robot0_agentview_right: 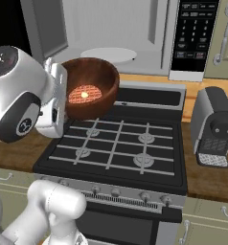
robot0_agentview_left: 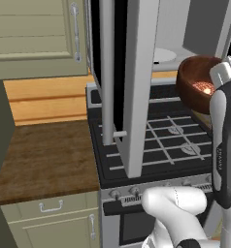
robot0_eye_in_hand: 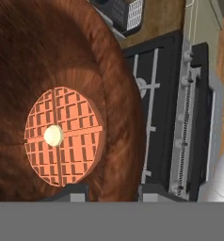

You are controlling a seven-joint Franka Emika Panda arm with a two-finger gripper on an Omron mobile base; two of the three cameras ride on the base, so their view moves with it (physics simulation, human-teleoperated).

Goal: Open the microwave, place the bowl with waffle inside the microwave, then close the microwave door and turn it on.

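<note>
the microwave door (robot0_agentview_left: 120,87) stands open. the pincer (robot0_eye_in_hand: 109,190) is clamped on the rim of the bowl with waffle (robot0_agentview_right: 89,91), held above the stove (robot0_agentview_right: 120,143), just before the microwave (robot0_agentview_right: 116,33) cavity. placing, closing and starting remain.
</note>
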